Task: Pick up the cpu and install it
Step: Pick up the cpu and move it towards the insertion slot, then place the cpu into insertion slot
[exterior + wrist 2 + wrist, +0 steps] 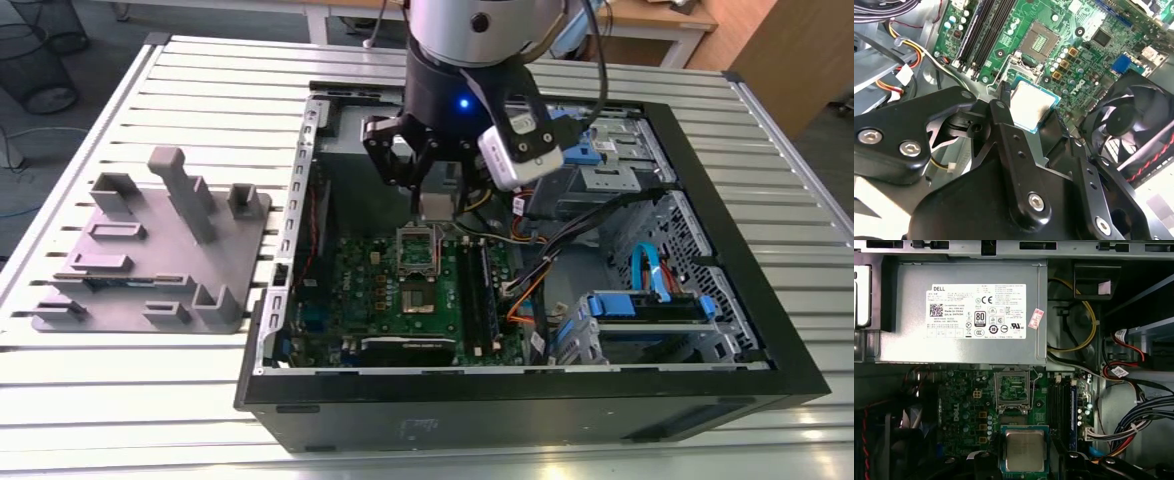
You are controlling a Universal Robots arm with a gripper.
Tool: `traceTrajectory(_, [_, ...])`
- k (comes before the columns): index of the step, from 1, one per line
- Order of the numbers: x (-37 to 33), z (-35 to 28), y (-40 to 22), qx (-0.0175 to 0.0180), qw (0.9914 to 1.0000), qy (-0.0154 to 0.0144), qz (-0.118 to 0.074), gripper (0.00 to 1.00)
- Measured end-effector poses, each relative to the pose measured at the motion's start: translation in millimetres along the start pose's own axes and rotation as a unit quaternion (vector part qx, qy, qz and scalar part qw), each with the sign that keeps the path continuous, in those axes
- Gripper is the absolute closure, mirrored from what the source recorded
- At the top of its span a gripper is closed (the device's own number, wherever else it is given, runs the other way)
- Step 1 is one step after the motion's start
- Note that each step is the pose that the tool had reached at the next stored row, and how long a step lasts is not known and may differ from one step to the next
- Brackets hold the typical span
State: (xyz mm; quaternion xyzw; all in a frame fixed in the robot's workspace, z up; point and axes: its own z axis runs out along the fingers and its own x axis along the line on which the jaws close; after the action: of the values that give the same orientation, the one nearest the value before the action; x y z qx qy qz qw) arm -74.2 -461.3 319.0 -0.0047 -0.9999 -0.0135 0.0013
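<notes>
My gripper (434, 200) hangs inside the open computer case, shut on the cpu (1031, 104), a small flat square chip with a pale silver top and a green rim. In both wrist views the black fingers (1002, 102) press on two opposite edges of the chip (1025, 450). The cpu hangs level above the green motherboard (400, 290), a little to one side of the open metal-framed socket (1014, 390), which also shows in the second wrist view (1040, 42) and in the exterior view (424, 250).
A grey power supply (964, 310) stands close beyond the socket. Memory slots (986, 30), a black fan (1134, 115) and bundled cables (534, 270) flank the board. Blue drive brackets (647, 305) sit at the exterior view's right. A grey plastic fixture (147, 250) lies outside the case.
</notes>
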Motion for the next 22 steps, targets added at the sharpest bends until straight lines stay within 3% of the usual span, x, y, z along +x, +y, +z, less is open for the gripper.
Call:
traceTrajectory(11, [0.0,7.8,-2.2,0.0000,1.00000,0.0000,0.000,0.53])
traceTrajectory(22, [-0.1,7.9,-2.2,0.0034,0.99999,0.0000,0.000,0.53])
